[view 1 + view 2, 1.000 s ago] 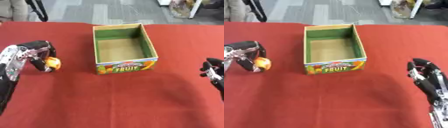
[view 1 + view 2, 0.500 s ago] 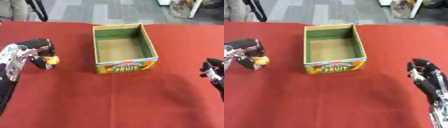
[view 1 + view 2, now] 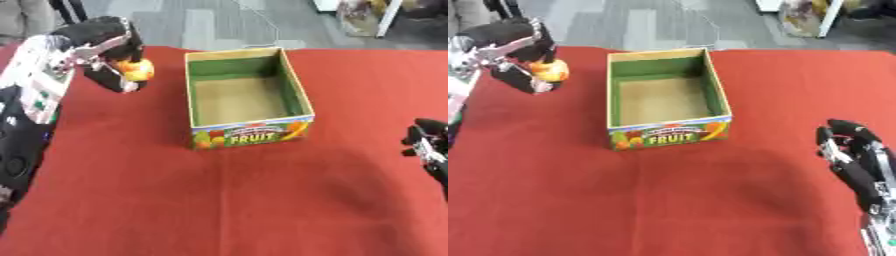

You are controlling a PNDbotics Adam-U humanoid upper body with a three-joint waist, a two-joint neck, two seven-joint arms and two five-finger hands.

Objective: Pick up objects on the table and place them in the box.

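Orange (image 3: 136, 69), a small round thing, sits pinched in the curled fingers (image 3: 112, 75) of the left hand (image 3: 516, 55), lifted off the counter (image 3: 262, 200) and just left of the box (image 3: 245, 95). To do this well, I'd carry it rightward past the left wall until the fingers hang over the open middle, then uncurl. Being round, it shows no long axis or heading. Right hand (image 3: 855, 157) idles by the edge, fingers relaxed.
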